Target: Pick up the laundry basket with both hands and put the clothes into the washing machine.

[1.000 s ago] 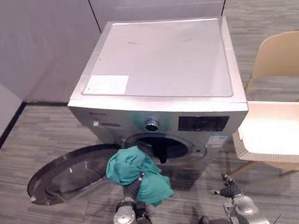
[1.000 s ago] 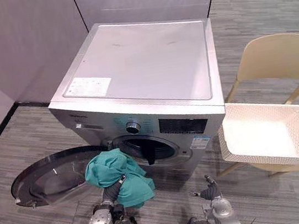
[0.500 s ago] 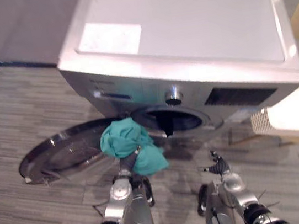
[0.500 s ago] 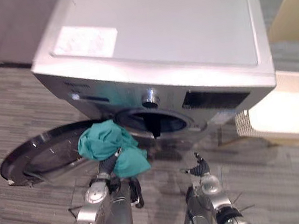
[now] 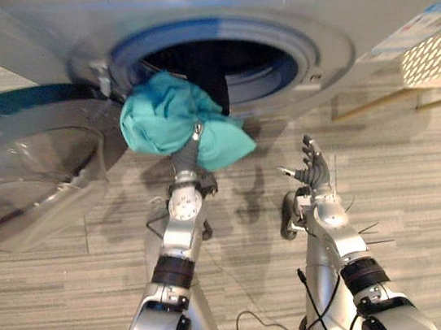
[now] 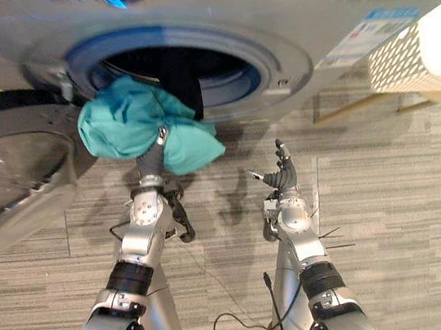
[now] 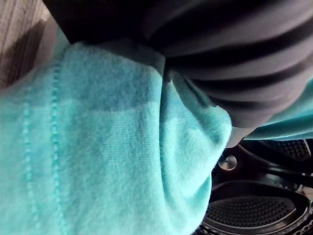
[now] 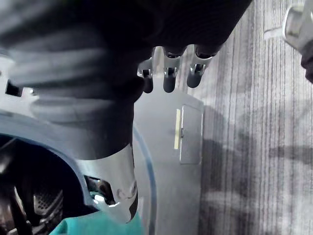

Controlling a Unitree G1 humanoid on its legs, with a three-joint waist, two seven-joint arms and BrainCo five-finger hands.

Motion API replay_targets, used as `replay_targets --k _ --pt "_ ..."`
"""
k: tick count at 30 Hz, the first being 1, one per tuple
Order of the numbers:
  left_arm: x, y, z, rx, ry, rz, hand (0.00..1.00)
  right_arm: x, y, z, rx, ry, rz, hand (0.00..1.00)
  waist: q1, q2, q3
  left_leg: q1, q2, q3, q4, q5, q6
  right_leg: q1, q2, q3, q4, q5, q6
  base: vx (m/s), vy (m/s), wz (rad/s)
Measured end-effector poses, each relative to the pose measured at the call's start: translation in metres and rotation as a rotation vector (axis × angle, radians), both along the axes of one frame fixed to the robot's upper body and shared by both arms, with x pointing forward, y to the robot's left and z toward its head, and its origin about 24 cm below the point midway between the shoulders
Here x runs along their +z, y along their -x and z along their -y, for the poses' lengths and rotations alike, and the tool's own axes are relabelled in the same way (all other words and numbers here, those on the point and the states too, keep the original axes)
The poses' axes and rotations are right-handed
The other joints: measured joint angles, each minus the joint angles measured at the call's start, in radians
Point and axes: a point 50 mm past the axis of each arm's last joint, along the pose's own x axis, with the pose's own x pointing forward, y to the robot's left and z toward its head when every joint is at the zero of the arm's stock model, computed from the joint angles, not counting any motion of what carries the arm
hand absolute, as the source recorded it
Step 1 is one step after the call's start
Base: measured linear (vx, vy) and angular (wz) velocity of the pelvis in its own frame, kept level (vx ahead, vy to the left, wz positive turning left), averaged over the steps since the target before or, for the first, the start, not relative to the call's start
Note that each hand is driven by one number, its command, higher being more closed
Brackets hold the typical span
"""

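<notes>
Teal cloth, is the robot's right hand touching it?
Apart. The left eye view shows bare floor between the right hand and the teal cloth, which is bunched over the left hand by the washing machine opening.

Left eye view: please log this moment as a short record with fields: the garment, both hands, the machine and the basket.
garment: teal cloth garment, bunched over the left hand, at the door-side rim of the drum opening, not yet inside
left hand: left hand raised toward the opening, wrapped in the cloth
right hand: right hand open, holding nothing, above the floor in front of the machine
machine: silver front-loading washing machine, round glass door swung open to the robot's left
basket: white perforated laundry basket beside the machine, on the robot's right, untouched by either hand
</notes>
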Motion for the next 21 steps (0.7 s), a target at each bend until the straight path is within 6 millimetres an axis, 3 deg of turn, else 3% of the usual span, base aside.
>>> replay_targets --k 1,3,4,5,9,12,15,21 --pt "0.022 -0.004 0.0 0.016 0.017 0.063 1.0 0.011 0.001 0.0 -0.006 -0.013 0.053 0.0 -0.005 -0.004 0.003 -0.046 0.013 -0.002 0.025 0.0 0.0 -0.051 0.006 0.01 0.025 0.0 0.0 -0.03 -0.084 -0.2" --pt "0.039 -0.007 -0.001 0.031 0.029 0.113 1.0 0.019 0.002 0.0 -0.007 -0.021 0.09 0.0 -0.013 -0.005 0.003 -0.077 0.017 -0.01 0.04 0.0 0.001 -0.08 0.014 0.011 0.039 0.0 -0.001 -0.02 -0.073 -0.14" --pt "0.063 -0.01 -0.003 0.039 0.015 0.182 1.0 0.026 0.004 -0.001 -0.005 -0.028 0.127 0.0 -0.026 -0.014 0.008 -0.104 0.022 -0.013 0.052 0.0 0.001 -0.111 0.02 0.016 0.053 0.0 -0.001 0.0 -0.056 -0.1" --pt "0.073 -0.012 -0.003 0.047 0.012 0.211 1.0 0.03 0.004 -0.001 -0.007 -0.032 0.143 0.0 -0.028 -0.017 0.009 -0.115 0.027 -0.015 0.056 0.0 0.001 -0.122 0.022 0.016 0.056 0.0 -0.002 0.0 -0.062 -0.14" --pt "0.157 -0.011 -0.01 0.091 0.007 0.439 1.0 0.05 0.012 -0.002 -0.003 -0.055 0.257 0.0 -0.054 -0.032 0.017 -0.201 0.032 -0.03 0.076 0.004 0.007 -0.201 0.027 0.011 0.076 0.003 -0.005 0.02 -0.047 -0.07" --pt "0.196 -0.011 -0.013 0.129 -0.012 0.515 1.0 0.058 0.014 -0.005 0.01 -0.068 0.304 0.0 -0.067 -0.043 0.023 -0.24 0.033 -0.04 0.091 0.004 0.008 -0.235 0.029 0.008 0.086 0.003 -0.006 0.04 -0.032 -0.06" --pt "0.22 -0.008 -0.018 0.183 -0.03 0.562 1.0 0.066 0.017 -0.008 0.021 -0.081 0.353 0.0 -0.075 -0.062 0.032 -0.265 0.033 -0.046 0.097 0.004 0.008 -0.255 0.033 0.002 0.09 0.003 -0.006 0.04 -0.029 -0.02" --pt "0.252 -0.004 -0.038 0.29 -0.106 0.62 1.0 0.076 0.022 -0.008 0.045 -0.077 0.423 0.0 -0.081 -0.073 0.044 -0.312 0.033 -0.051 0.105 0.005 0.008 -0.301 0.034 0.003 0.102 0.003 -0.006 0.01 -0.009 0.0"
